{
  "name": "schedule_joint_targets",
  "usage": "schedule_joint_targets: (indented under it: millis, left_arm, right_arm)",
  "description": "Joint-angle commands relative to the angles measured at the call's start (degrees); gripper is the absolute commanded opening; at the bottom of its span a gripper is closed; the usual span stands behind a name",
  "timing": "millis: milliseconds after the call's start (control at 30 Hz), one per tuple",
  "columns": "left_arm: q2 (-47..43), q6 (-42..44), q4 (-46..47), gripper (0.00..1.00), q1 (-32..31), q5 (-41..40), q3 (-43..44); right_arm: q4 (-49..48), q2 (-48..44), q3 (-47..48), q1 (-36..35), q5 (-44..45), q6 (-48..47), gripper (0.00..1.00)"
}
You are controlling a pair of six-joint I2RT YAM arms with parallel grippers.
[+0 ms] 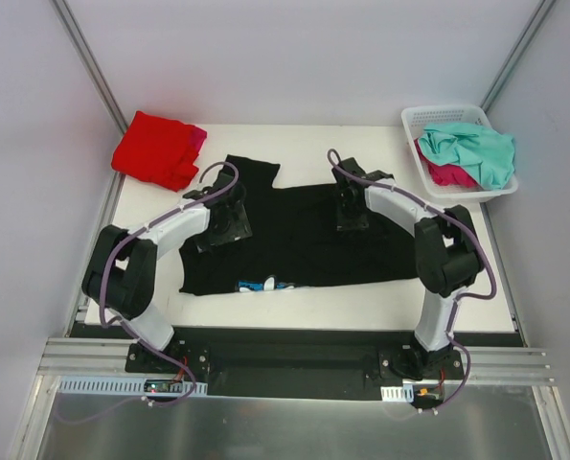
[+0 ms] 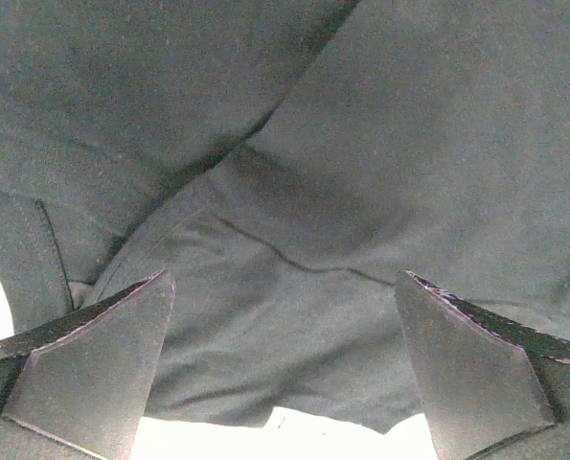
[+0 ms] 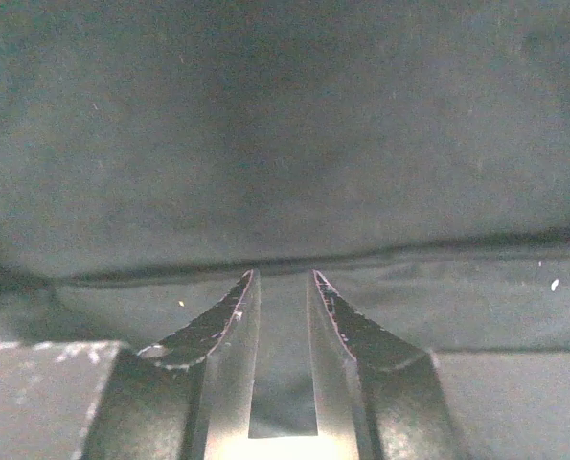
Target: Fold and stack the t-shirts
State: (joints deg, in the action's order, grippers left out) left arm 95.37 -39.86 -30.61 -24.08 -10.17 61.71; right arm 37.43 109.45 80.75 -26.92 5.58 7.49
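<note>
On the table (image 1: pixel 361 314): the black shirt (image 1: pixel 304 244) lies crosswise, folded in half lengthwise, its white print (image 1: pixel 265 285) at the near edge.
Left gripper (image 2: pixel 283 280): poised over the black shirt's left end, where layers of cloth overlap. The fingers are spread wide with nothing between them.
Right gripper (image 3: pixel 282 275): low on the black shirt's right half, tips at a seam (image 3: pixel 409 251). The fingers are drawn close, leaving a narrow slot. No cloth is pinched there.
Step in hand: by the look of it, taking hold for the next fold.
Your grip: bring the left fingers down astride both layers of the folded shirt, or you will likely lift only one.
Your fold: raise both ends evenly and keep the cloth taut between them, since soft jersey probably sags and drags.
Red shirt (image 1: pixel 155 151): folded beyond the black shirt's far left corner, pink cloth (image 1: pixel 199 136) showing at its edge. This is likely the stack to join.
Basket (image 1: pixel 414 123): beyond the black shirt's far right corner, holding the teal shirt (image 1: pixel 476 149) and a pink shirt (image 1: pixel 447 175), not yet folded.
</note>
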Motion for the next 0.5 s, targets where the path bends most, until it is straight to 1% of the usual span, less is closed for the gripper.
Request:
schedule_joint_targets:
  millis: [0,100,233,300,333,367,467]
  left_arm:
    - [-7.9,-1.1,-1.1,0.99,-0.7,2.7,-3.5]
    - [-10.5,-1.8,-1.6,0.99,-0.9,4.0,-5.6]
    - [-12.2,-2.2,-2.3,0.99,-1.4,3.8,-7.3]
    - [-12.2,-1.9,-2.4,0.99,-1.6,3.4,-7.7]
    - [-12.1,-1.7,-2.4,0.99,-1.6,3.0,-7.6]
    - [-11.5,-1.3,-2.6,0.99,-1.7,2.8,-7.6]
    - [-10.6,-0.6,-2.5,0.99,-1.8,3.3,-7.7]
  right_arm:
    - [3.2,-6.9,-3.1,-0.9,3.4,1.6,0.3]
    - [6.8,-9.1,-3.9,-0.9,7.6,3.4,0.3]
    - [9.0,-11.6,-6.0,-0.4,13.3,6.0,0.32]
    - [9.8,-12.1,-7.3,2.2,15.8,6.9,0.32]
    - [9.8,-12.1,-7.8,3.5,15.7,7.0,0.32]
    - [9.9,-12.0,-8.4,6.3,14.8,7.5,0.32]
    - [9.9,-12.1,-10.3,9.7,16.3,7.8,0.32]
